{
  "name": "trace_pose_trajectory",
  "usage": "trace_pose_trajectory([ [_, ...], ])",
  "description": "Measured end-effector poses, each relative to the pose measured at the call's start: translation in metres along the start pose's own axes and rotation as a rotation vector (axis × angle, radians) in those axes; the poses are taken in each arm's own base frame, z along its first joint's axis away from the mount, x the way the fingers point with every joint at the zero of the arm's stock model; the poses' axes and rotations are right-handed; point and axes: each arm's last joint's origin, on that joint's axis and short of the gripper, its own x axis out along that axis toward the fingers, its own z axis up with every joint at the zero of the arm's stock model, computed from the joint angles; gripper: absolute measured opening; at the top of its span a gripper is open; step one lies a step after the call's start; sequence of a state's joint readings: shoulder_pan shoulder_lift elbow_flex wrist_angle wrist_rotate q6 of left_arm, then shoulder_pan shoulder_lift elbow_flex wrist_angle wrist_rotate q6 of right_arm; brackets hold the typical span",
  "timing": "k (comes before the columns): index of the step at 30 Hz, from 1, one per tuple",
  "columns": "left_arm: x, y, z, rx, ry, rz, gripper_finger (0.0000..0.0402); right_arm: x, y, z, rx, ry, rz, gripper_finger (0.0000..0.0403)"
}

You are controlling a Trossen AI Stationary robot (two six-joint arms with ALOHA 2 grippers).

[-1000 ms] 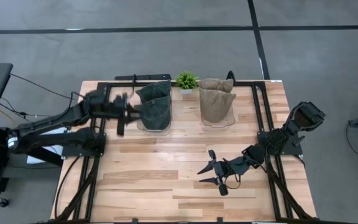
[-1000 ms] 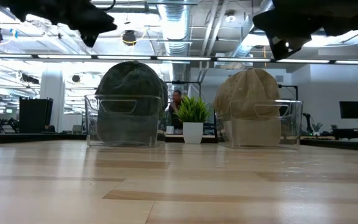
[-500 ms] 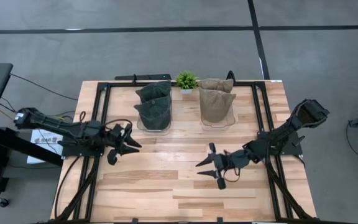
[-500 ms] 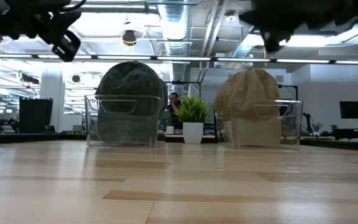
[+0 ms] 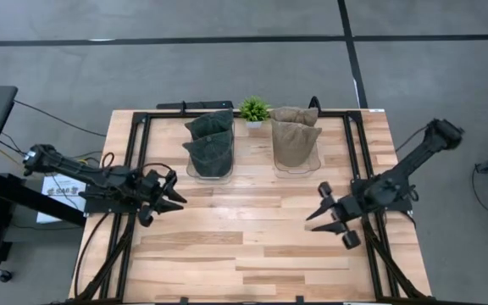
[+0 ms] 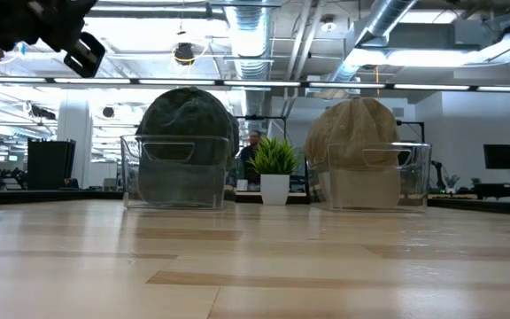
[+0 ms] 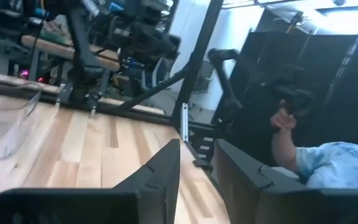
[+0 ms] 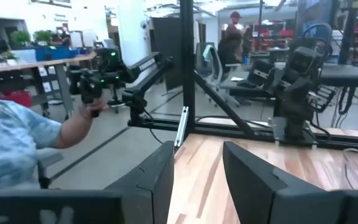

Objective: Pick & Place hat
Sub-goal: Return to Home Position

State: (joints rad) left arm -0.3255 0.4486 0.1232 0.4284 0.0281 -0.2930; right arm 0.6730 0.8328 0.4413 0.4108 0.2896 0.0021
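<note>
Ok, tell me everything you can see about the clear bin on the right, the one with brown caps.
The right transparent bin looks like clear plastic. It is a straight-walled, open-topped box standing upright toward the back of the wooden table. Two brown caps sit stacked inside it, and the crown domes above the rim. A small potted plant stands beside it, apart, on the side toward the other bin.

Black caps [image 5: 210, 148] in the left bin [image 5: 192, 174], brown caps [image 5: 296, 137] in the right bin [image 5: 298, 169], plant [image 5: 254, 108] between. Left gripper [image 5: 171, 196] and right gripper [image 5: 325, 213] both only partly open.
</note>
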Motion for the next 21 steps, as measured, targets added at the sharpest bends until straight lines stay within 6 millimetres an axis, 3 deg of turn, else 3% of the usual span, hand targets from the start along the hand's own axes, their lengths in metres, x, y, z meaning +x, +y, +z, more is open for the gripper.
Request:
trace_pose_trajectory([
  [6, -0.004, -0.002, 0.021, 0.06, -0.077, -0.07, 0.0097, -0.03, -0.004, -0.014, 0.022, -0.019, 0.035, 0.0128],
  [11, -0.01, 0.003, 0.036, 0.096, -0.12, -0.096, 0.0097, -0.043, -0.007, -0.031, 0.029, -0.014, 0.053, 0.0128],
  [21, -0.03, 0.017, 0.044, 0.078, -0.112, 0.067, 0.0097, -0.057, -0.01, -0.056, 0.02, -0.014, 0.14, 0.0128],
])
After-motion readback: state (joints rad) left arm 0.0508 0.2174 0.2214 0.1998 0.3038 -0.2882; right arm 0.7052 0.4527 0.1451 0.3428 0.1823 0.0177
